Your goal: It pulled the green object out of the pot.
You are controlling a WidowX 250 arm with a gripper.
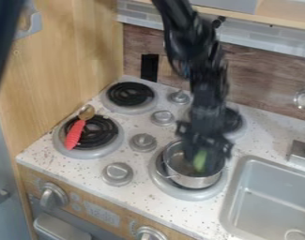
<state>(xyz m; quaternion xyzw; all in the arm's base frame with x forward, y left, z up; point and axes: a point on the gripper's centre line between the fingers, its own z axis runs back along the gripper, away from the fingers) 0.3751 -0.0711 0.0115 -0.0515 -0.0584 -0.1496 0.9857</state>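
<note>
The black gripper [206, 152] hangs down from the top edge over the silver pot [176, 174], its lower end at the pot's opening. Inside the pot's outline, a green object [200, 160] shows right at the gripper's lower end, partly covered by it. Blur keeps me from telling whether the green object is held. The pot stands upright on the front right burner, and the arm hides part of its back and right rim.
A spoon with a red handle [75, 134] lies across the front left burner [97, 132]. The sink [273, 197] is right of the pot. Silver knobs [142, 142] stand between the burners, and a wooden wall [66, 56] rises at the left.
</note>
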